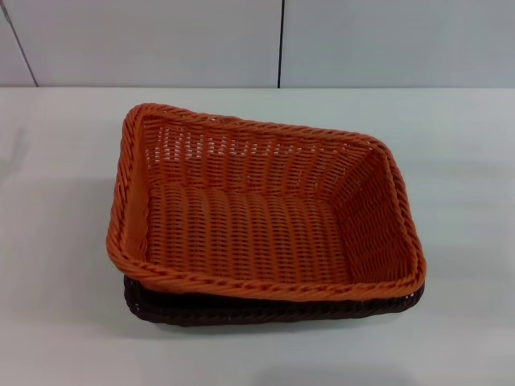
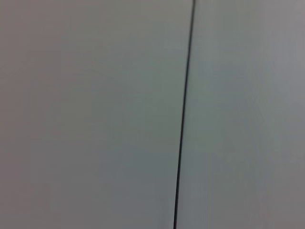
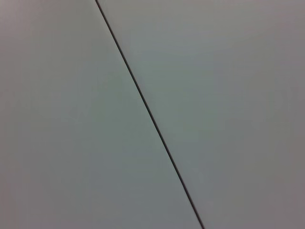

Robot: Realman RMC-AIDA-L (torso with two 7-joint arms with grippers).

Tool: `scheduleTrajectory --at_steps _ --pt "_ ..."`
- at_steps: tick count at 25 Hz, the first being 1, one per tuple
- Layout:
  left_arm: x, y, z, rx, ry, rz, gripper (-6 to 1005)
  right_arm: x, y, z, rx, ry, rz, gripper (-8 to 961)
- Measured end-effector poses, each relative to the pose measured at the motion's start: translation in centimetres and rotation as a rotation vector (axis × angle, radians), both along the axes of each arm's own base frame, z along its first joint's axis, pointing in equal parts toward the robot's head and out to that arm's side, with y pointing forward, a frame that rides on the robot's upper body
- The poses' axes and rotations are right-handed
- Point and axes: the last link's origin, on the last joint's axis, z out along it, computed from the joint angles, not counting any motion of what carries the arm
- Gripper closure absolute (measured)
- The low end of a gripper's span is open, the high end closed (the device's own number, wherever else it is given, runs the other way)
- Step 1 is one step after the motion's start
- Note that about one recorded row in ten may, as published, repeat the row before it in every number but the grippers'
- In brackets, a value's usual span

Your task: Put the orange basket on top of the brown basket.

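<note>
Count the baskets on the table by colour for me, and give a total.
Bright orange rectangular woven wicker-style basket: 1, sitting on top of the dark one.
Very dark brown rectangular woven wicker-style basket: 1, underneath, only its rim showing at the near edge.
Total: 2 baskets, both on the white table. No end effector is in view.

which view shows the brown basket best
The head view. There the brown basket shows only as a dark strip under the near edge of the orange basket, which sits nested on top of it on the table. Both wrist views show none of it, only a plain pale surface with a thin dark seam.
</note>
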Motion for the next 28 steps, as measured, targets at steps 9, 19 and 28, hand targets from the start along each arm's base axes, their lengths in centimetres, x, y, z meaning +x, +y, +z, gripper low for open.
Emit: scheduleTrajectory --at_steps 9,19,28 --pt "-1.7 -0.6 -2.2 -0.01 0.162 0.132 372 -0.4 0.4 0.1 0.057 -0.329 -0.107 379" --pt "-2.4 -1.1 -3.4 -0.032 0.116 0.153 384 -0.1 0.0 -0.9 0.054 -0.424 -0.159 379" --pt "-2.0 -0.8 -4.0 -0.043 0.098 0.141 405 -0.5 0.2 -1.5 0.039 -0.404 -0.15 379"
